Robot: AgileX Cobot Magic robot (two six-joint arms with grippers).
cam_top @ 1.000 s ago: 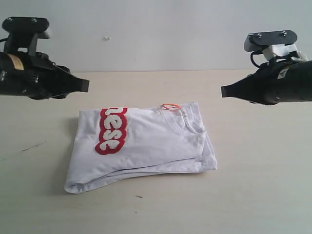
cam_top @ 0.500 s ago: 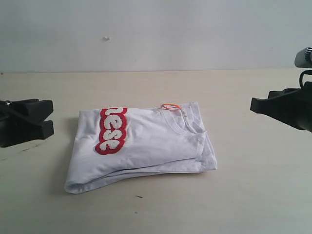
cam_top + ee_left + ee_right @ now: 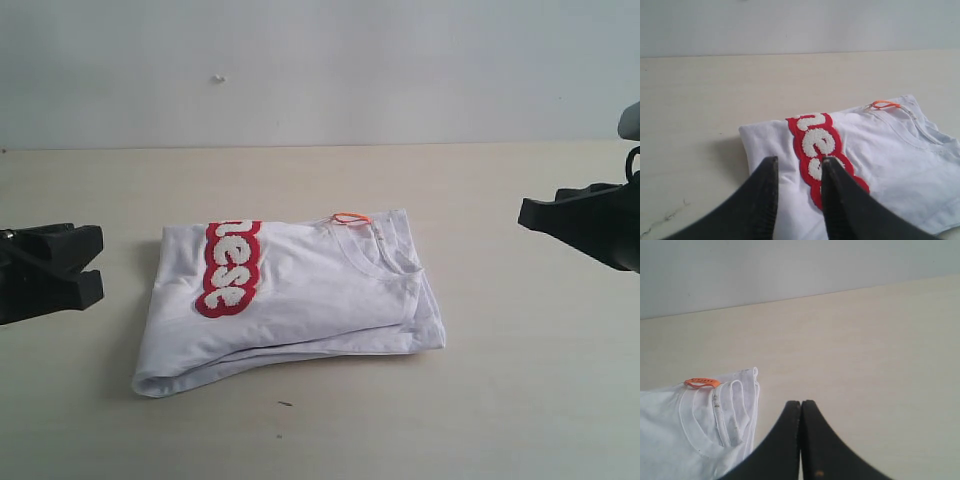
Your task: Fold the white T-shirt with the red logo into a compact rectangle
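The folded white T-shirt (image 3: 310, 300) lies at the middle of the desk (image 3: 500, 400). The left gripper (image 3: 799, 164) stands apart and empty, and the right gripper (image 3: 801, 404) is pressed together.

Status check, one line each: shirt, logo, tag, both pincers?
white T-shirt: folded to a rough rectangle, flat on the table, ungripped.
red logo: face up, partly tucked into the fold.
orange tag: exposed, on top.
left pincer: open, empty, off the shirt.
right pincer: shut, empty, off the shirt.

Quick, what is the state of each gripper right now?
Left gripper: open, holding nothing.
Right gripper: shut, holding nothing.
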